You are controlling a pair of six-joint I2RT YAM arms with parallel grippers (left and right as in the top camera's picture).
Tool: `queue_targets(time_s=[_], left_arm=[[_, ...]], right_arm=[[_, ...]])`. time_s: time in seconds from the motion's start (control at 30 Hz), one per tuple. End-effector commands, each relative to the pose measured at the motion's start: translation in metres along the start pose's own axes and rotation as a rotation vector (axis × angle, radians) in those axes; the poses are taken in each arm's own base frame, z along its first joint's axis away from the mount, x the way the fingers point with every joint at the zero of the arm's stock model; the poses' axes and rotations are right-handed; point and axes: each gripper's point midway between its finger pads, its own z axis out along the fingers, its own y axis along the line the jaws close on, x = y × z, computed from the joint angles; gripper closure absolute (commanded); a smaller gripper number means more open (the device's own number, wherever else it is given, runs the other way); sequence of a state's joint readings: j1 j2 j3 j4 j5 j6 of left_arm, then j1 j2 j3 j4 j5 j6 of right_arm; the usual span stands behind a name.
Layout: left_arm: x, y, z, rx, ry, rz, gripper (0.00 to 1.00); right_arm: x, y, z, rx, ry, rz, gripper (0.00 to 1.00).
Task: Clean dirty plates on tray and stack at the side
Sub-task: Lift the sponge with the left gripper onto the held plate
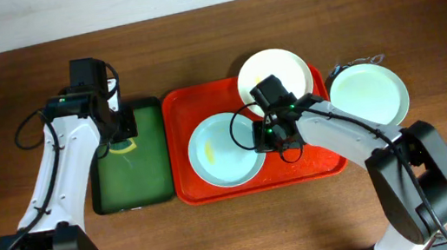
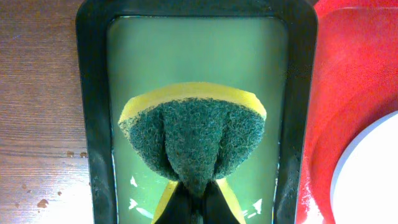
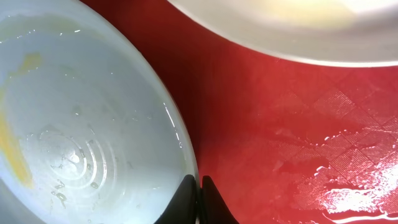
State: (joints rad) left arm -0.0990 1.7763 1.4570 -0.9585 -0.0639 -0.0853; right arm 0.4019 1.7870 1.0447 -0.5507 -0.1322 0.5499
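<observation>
Right tool (image 3: 199,190) clamps the flat-lying mint plate (image 3: 81,124) by its rim; left tool (image 2: 198,200) clenches a sponge (image 2: 193,130).

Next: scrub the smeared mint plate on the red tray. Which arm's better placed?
Left. The left tool holds the sponge over the green tray, beside the red tray; the right tool pinches the mint plate at its rim.
</observation>
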Motion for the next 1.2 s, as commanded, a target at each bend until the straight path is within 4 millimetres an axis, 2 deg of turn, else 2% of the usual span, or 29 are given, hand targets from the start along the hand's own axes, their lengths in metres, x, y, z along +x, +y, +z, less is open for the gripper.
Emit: queue_targets(time_s=[0.0,0.2,0.37,0.53,0.6,0.67,0.73,0.87,1.0,1.03,1.1,1.17], left_arm=[[-0.006,-0.002,-0.011,0.004,-0.033,0.024,1.00],[-0.006,-0.002,-0.011,0.004,-0.033,0.024,1.00],[-0.001,-0.026,-0.008,0.020,-0.023,0.082,1.00],[0.004,-0.028,-0.002,0.019,-0.005,0.090,1.00],[0.004,-0.028,-0.002,0.018,-0.004,0.090,1.00],[0.004,-0.028,-0.002,0.019,-0.004,0.090,1.00],[0.004,-0.031,-0.002,0.022,-0.004,0.095,1.00],[0.004,-0.032,-0.002,0.024,-0.004,0.098,1.00],[0.004,-0.032,-0.002,0.024,-0.004,0.098,1.00],[0.004,-0.032,-0.002,0.024,-0.004,0.098,1.00],[0.004,-0.032,-0.002,0.024,-0.004,0.099,1.00],[0.004,-0.033,-0.002,0.030,-0.003,0.099,1.00]], right_arm=[[0.004,-0.004,0.003,0.013,0.014,0.010,0.96],[0.001,0.004,0.003,-0.032,0.007,0.009,0.96],[-0.007,0.011,0.002,-0.062,-0.024,0.002,0.96],[-0.002,0.020,0.002,-0.111,0.007,0.010,0.96],[-0.001,0.019,0.002,-0.109,0.017,0.066,0.96],[-0.003,0.015,0.002,-0.088,0.001,0.066,0.75],[-0.012,0.007,0.002,-0.039,-0.046,0.066,0.69],[-0.015,0.005,0.003,-0.026,-0.064,0.065,0.70],[-0.009,0.008,0.013,-0.018,-0.042,0.052,0.71],[-0.007,0.009,0.016,-0.017,-0.036,0.046,0.75],[-0.003,0.012,0.018,-0.016,-0.028,0.036,0.96],[-0.002,0.013,0.018,-0.019,-0.026,0.032,0.96]])
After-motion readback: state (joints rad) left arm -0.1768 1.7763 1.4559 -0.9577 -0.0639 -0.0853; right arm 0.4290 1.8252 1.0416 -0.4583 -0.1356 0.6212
